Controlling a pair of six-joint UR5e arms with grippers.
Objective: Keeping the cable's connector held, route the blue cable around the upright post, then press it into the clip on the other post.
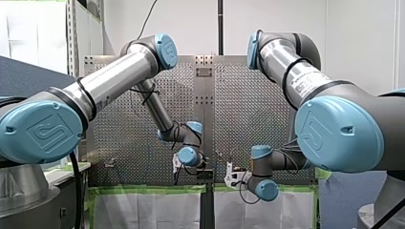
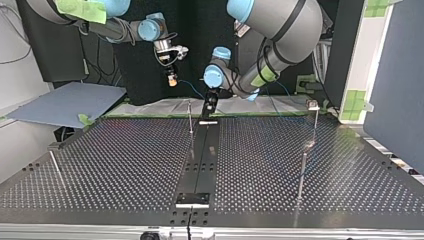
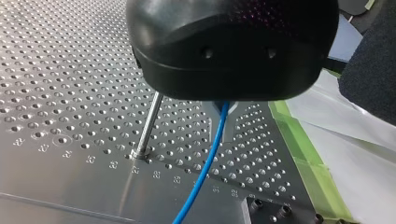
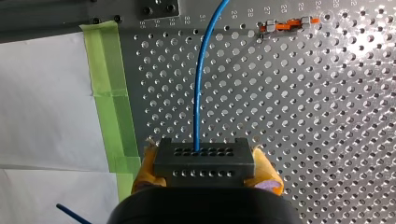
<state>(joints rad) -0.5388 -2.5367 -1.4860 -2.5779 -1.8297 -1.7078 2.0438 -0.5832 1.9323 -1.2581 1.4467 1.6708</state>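
The blue cable leaves a dark connector block. My right gripper is shut on that block with its yellow pads and hangs above the table's far edge at the top view's left. My left gripper, black, stands low beside the thin upright post. The cable runs out from between its narrow fingers, so it looks shut on the cable. In the top view this gripper sits just right of the post. A second post with a clip stands far right.
Two more thin posts rise from the perforated table. A black rail runs down its middle. Green tape and white sheeting mark the arm-side edge. A small orange and grey piece tops the upright post.
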